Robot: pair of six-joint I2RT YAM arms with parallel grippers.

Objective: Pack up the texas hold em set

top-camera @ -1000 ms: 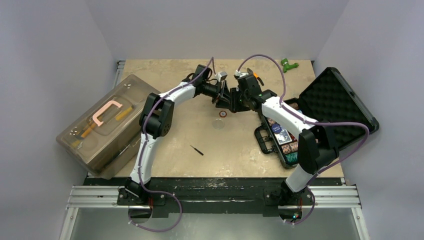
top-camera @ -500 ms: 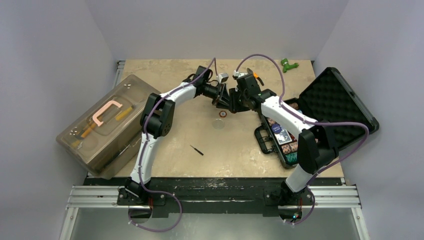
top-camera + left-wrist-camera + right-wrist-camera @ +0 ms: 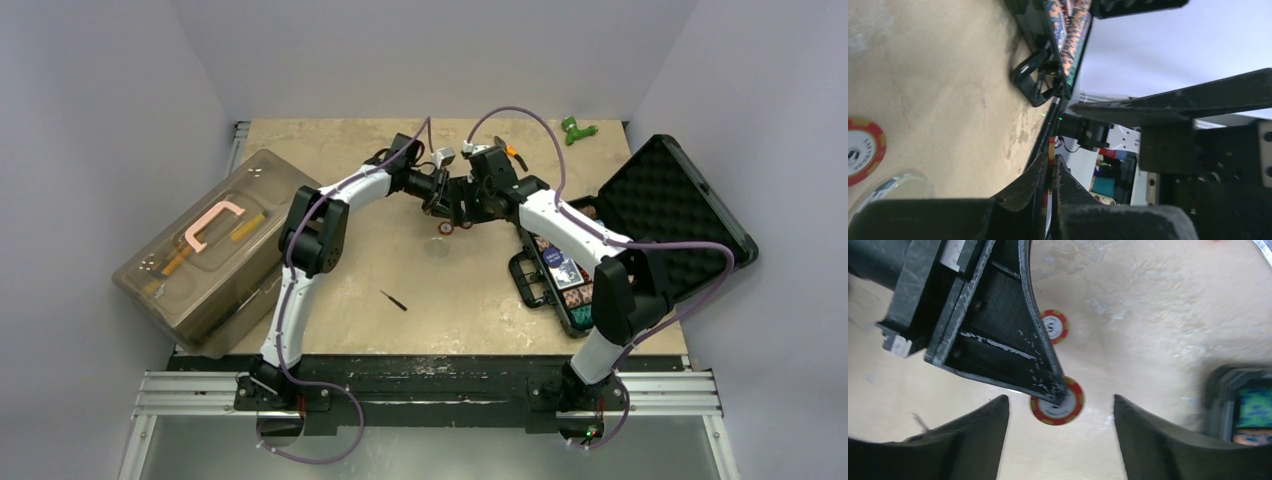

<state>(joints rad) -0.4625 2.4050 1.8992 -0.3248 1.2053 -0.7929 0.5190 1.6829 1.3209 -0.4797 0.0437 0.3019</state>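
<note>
Left pincer and right pincer meet beside a red chip.

Toolbox left, case right

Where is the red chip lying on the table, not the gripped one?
Top view: the red chip lies on the table near its middle, a clear disc beside it on the near side, the open black case to its right.

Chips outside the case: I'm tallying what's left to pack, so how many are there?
2. One chip lies flat on the table; the other is pinched in the left gripper. More may be hidden.
</note>
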